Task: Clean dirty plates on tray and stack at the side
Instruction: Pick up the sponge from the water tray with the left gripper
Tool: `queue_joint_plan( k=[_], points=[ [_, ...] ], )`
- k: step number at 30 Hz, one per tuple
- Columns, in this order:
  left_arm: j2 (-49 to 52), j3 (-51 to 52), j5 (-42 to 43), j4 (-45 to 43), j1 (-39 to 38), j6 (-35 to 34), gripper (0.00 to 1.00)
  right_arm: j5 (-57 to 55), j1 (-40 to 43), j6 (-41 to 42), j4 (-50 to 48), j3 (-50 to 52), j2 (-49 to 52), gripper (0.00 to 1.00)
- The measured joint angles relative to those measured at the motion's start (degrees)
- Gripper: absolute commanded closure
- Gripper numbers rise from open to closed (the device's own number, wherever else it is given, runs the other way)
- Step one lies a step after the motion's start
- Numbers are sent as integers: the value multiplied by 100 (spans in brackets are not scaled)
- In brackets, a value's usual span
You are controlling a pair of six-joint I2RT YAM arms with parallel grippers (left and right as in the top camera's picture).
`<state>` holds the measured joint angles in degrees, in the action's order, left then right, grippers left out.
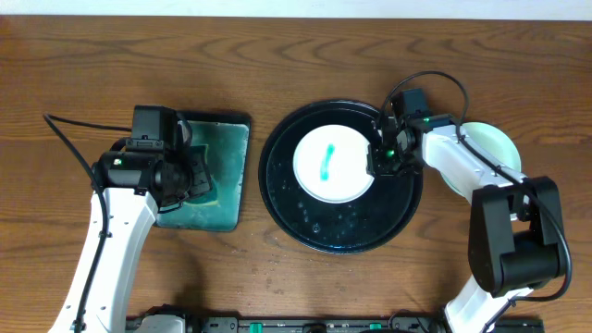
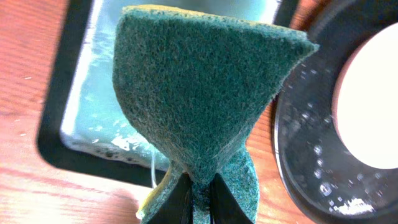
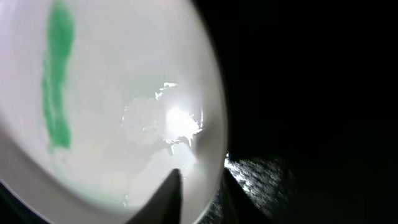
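A white plate (image 1: 333,166) with a teal-green smear (image 1: 328,162) lies on the large round black tray (image 1: 305,222). My right gripper (image 1: 377,157) is closing on that plate's right rim; the right wrist view shows one finger on top of the plate (image 3: 124,112) and one under its edge (image 3: 202,196). A pale green plate lies on the table to the right, partly hidden by the right arm. My left gripper (image 1: 199,176) is shut on a green scouring sponge (image 2: 199,99), held over the rectangular tray. The round tray (image 2: 311,155) and plate (image 2: 373,106) also show in the left wrist view.
A small rectangular black tray (image 1: 231,129) with teal-green soapy liquid stands left of the round tray; it also shows in the left wrist view (image 2: 56,124). Water droplets dot the round tray's front. A cable trails at the far left (image 1: 65,139).
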<state>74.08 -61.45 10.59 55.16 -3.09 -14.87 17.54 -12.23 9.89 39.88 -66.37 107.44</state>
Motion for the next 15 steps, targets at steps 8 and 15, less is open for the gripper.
queue_joint_plan(
  k=[8, 15],
  points=[
    [2, 0, 610, -9, -17, 365, 93, 70, -20, 98, 291, -22, 31, 99],
    [2, 0, 739, -85, -525, 485, 93, -26, -378, 59, 942, -24, 35, 99]
  ],
)
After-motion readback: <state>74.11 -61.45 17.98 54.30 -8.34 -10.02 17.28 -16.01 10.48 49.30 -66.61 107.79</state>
